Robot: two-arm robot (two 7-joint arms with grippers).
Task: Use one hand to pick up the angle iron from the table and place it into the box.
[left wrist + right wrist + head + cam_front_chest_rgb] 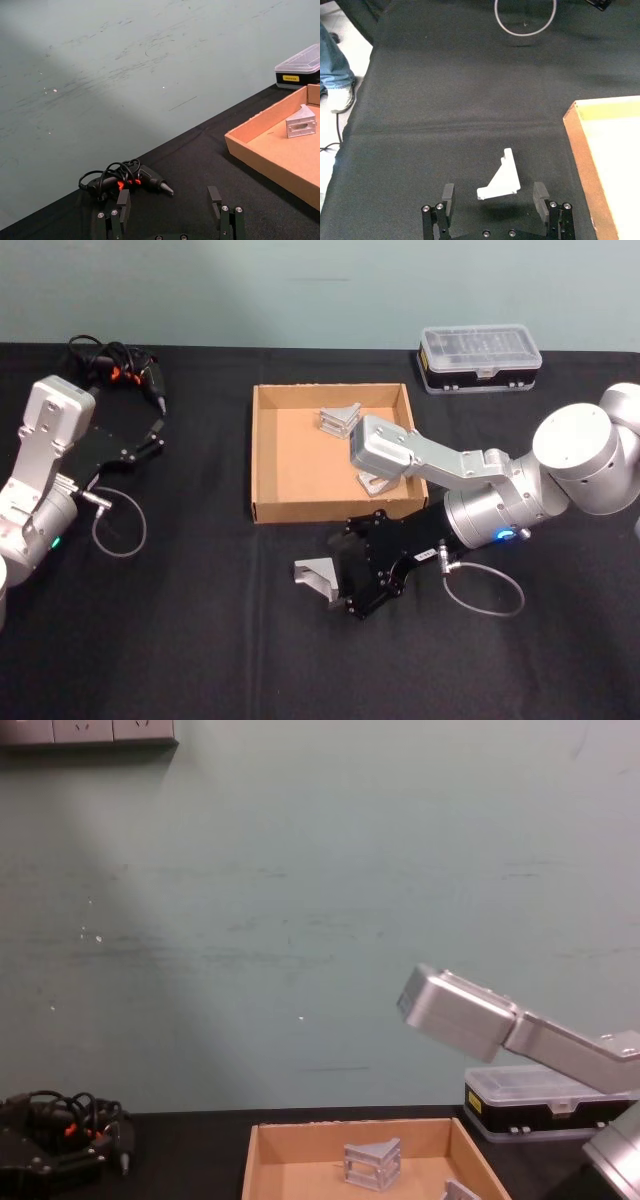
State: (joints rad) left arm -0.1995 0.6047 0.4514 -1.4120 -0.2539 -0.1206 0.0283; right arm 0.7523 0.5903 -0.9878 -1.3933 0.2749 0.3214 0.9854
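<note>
1. A black plastic case [480, 357] with a clear lid sat at the far right of the desk [200, 640]; a corded power tool [125, 370] lay at the far left, near the idle left gripper [150, 445], whose jaws were spread apart.
2. The tan box [270, 455] held an angle iron [340, 420] near its far wall; a second bracket [460, 1190] lay in its right corner.
3. The right gripper [345, 575] hovered low in front of the box, jaws released.
4. The loose angle iron [501, 177] lay on the desk between those jaws, touching neither.
5. It was a pale grey, triangular, ribbed bracket.
</note>
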